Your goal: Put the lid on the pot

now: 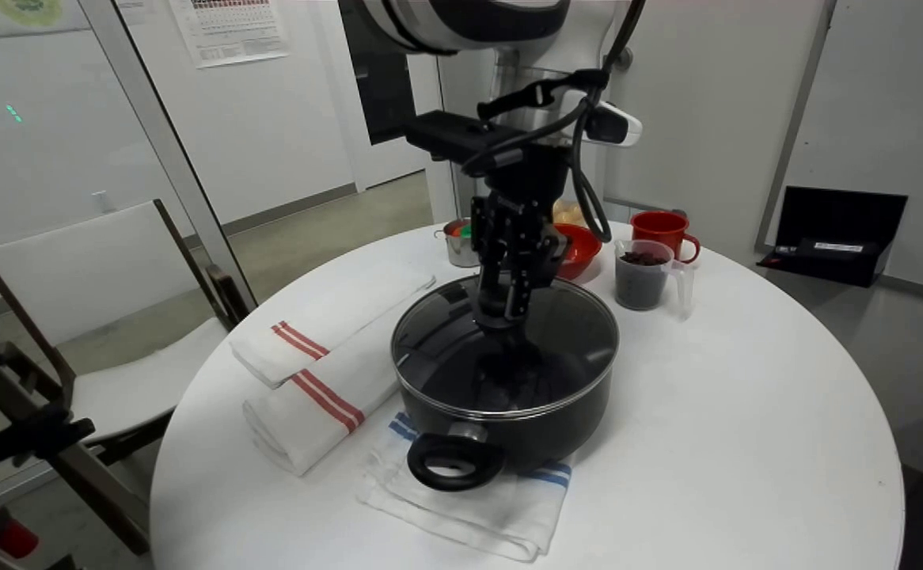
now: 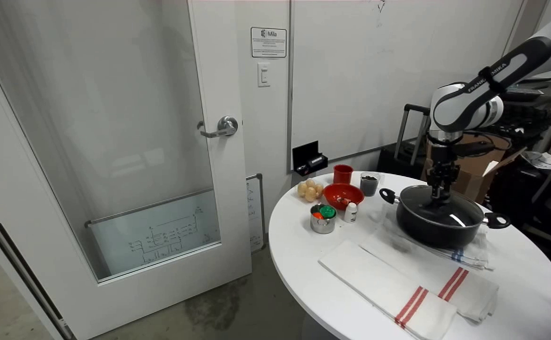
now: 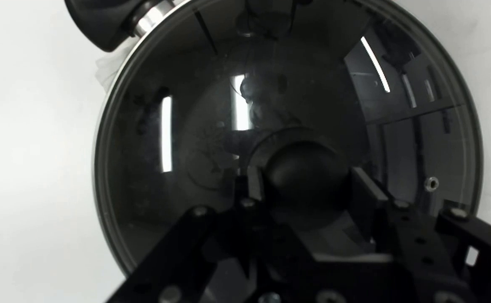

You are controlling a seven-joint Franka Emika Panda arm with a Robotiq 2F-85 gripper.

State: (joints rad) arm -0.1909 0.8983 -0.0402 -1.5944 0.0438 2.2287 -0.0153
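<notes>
- Table [image 1: 754,451]: white, rounded at the edge, visible to me in both exterior views.
- Arm [image 2: 516,71]: white and black; in an exterior view I see it slant in from the upper right, its wrist above the pot [image 2: 429,232].
- Red-striped towels [image 1: 351,366]: two, white, folded, lying next to each other on the table, near the pot.
- Pot: black, upright, resting on a blue-striped cloth [image 1: 469,514]; one dark loop handle projects from each of two opposite sides.
- Lid [image 1: 513,370]: clear glass with a thin metal rim; I find it lying level on the pot, the two rims aligned wherever they are visible.
- Gripper [image 3: 308,185]: pointed down at the centre of the lid; in the wrist view I have it narrowed on the black knob [image 3: 306,162], with a pad [image 3: 369,185] against either side. How firmly it grips, I cannot tell.
- Bowl [image 2: 337,194]: red, just beside a cluster of pale round things [image 2: 310,190] that I cannot identify.
- Mug [image 1: 659,227]: red, upright, near the bowl.
- Measuring cup [image 1: 640,286]: clear, holding dark pieces, just beside the mug.
- Steel cup [image 2: 322,226]: holding a green item and an orange-red one.
- Bottle [image 2: 350,212]: white, upright, just beside the bowl.
</notes>
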